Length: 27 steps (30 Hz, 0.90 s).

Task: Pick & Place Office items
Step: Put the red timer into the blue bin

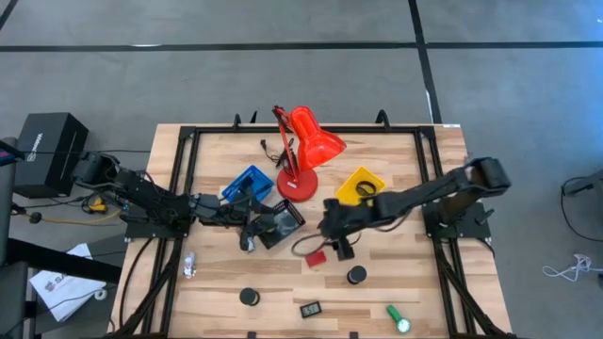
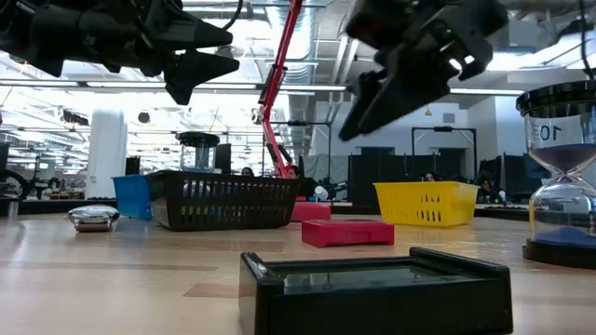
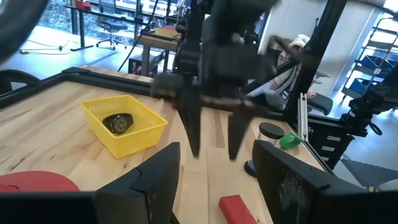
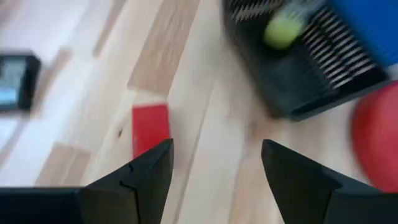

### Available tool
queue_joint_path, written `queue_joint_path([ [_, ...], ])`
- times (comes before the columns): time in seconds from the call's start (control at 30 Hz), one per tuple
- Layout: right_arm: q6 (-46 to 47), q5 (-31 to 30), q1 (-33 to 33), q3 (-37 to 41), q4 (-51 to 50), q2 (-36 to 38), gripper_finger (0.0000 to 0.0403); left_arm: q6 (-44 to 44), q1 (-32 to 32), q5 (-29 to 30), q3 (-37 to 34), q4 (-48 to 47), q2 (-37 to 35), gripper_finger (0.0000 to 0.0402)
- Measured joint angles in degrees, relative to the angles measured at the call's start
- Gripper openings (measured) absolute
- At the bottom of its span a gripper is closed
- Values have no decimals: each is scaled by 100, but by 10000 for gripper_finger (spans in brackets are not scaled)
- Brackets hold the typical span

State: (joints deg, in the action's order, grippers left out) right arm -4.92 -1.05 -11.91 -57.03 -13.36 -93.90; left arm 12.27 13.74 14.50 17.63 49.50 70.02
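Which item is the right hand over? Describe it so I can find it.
Start at the red desk lamp mid-table, then go toward the front edge. Beside the right hand lies a small red block, the only red item flat on the wood; the nearby discs are black.

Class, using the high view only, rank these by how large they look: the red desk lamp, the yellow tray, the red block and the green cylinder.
1. Red desk lamp, clearly largest.
2. Yellow tray.
3. Green cylinder and red block: both small and look much alike, so I would not rank them.
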Motion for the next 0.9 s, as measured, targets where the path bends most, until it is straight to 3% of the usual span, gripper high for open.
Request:
queue_joint_path([
  [0.17,-151,-1,-214,-982,-1291,-968,234,17,0,-1,0,-7,0,190],
  [0.47,-49,-7,-469,-2122,-2419,-2115,234,63,7,-2,0,-13,0,186],
  [0.9,300,21,-526,-2208,-2618,-1922,234,216,7,-2,0,-16,0,179],
])
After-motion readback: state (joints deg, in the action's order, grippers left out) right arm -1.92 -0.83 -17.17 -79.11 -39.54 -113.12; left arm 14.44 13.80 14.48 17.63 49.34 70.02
